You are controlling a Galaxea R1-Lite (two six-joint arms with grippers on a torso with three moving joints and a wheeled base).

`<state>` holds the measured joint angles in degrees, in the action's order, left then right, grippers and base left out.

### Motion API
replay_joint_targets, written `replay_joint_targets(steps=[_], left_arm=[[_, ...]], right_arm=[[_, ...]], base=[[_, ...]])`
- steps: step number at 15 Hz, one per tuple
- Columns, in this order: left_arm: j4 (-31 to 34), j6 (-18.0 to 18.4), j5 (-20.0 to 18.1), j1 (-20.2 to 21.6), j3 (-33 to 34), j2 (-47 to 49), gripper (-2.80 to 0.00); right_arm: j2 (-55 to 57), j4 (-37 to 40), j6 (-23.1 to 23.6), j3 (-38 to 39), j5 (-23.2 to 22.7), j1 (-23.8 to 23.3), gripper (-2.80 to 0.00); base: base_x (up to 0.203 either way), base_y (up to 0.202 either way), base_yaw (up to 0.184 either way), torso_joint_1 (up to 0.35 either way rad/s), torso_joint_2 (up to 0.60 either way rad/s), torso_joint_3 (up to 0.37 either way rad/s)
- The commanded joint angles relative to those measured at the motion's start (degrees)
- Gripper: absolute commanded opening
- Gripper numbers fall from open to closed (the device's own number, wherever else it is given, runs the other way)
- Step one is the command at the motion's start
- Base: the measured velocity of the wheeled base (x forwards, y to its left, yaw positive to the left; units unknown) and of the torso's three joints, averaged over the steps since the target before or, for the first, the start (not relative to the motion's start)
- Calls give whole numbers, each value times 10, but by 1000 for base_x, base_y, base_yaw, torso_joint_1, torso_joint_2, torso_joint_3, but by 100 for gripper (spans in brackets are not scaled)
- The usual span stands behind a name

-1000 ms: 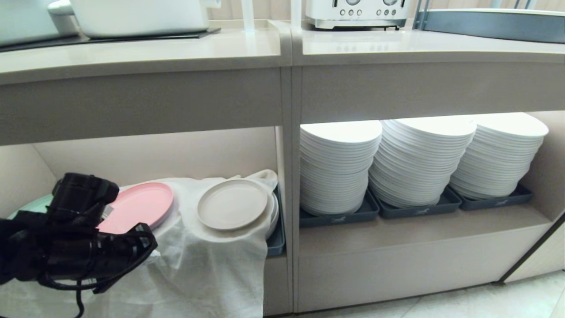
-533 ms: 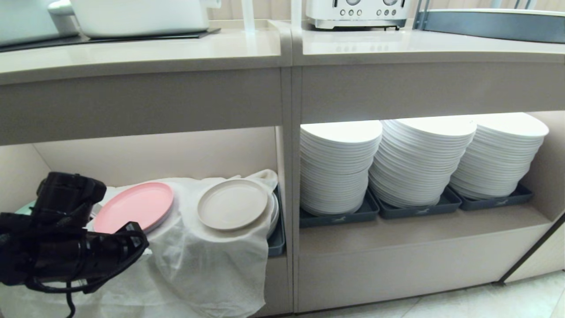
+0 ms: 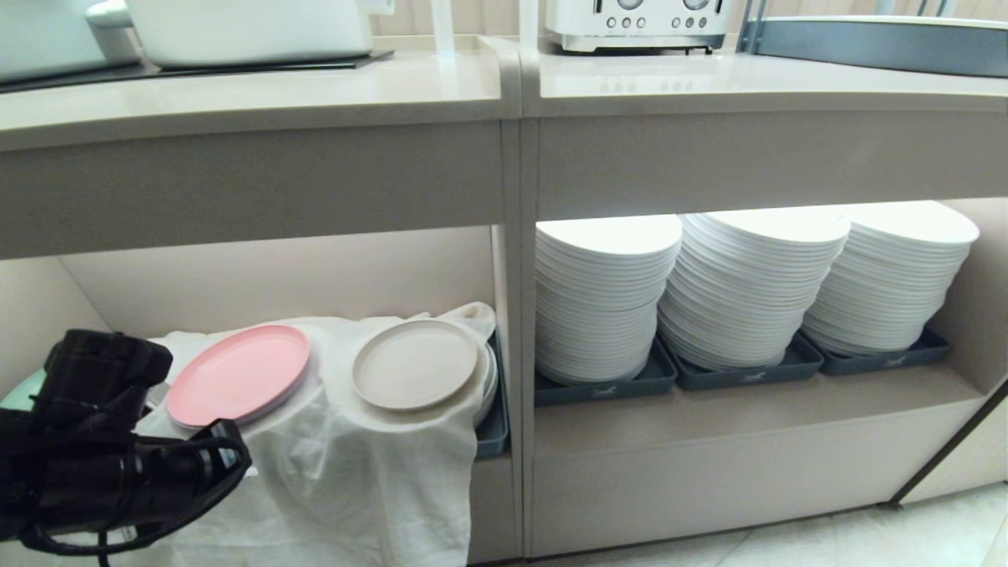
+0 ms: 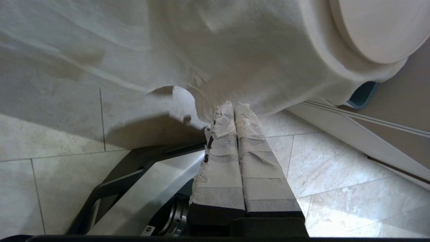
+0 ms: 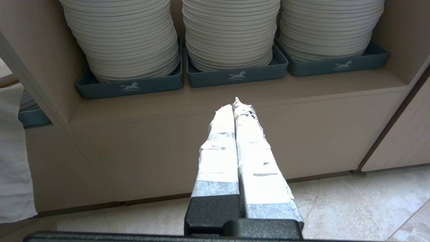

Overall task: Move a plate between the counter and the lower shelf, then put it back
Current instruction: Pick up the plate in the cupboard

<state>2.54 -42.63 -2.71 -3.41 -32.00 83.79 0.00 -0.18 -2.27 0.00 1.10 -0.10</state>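
Two end effectors show, and both have their taped fingers pressed together. The left end effector (image 4: 234,107) hangs low at the near left, in front of the lower shelf (image 3: 276,272), its tips at the hanging edge of the white cloth (image 3: 346,465) and above the tiled floor (image 4: 50,185). In the head view its black arm (image 3: 102,465) covers the near left corner, partly masking a mint-green plate (image 3: 20,387) at the far left edge. The right end effector (image 5: 236,107) points at the cabinet front below the right recess, touching nothing.

The plate (image 3: 415,365), cream-beige, lies on the draped cloth at the right side of the lower shelf, sitting over a few white plates in a dark grey tray (image 3: 494,425). A pink plate (image 3: 238,376) lies just left of it on the same cloth, apart from it. Three tall stacks of white plates (image 3: 748,287) fill the right recess in grey trays. Above, the surface (image 3: 252,98) carries white appliances, with a toaster (image 3: 638,24) further right.
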Motion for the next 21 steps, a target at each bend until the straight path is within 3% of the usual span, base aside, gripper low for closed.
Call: replay_joint_targets(steps=[1, 15, 18, 21], left_arm=[[0, -3, 0, 1, -3, 1, -280], [1, 0, 6, 4, 15, -55, -280], [1, 16, 19, 4, 41, -98, -280], [1, 63, 21, 7, 67, -145, -280]], right_arm=[[0, -1, 0, 0, 0, 0, -280], [0, -1, 0, 0, 0, 0, -280], [0, 0, 0, 0, 0, 0, -280], [0, 0, 0, 0, 0, 0, -280]], base=[[0, 0, 0, 0, 0, 0], [0, 0, 0, 0, 0, 0], [0, 0, 0, 0, 0, 0], [0, 0, 0, 0, 0, 0]])
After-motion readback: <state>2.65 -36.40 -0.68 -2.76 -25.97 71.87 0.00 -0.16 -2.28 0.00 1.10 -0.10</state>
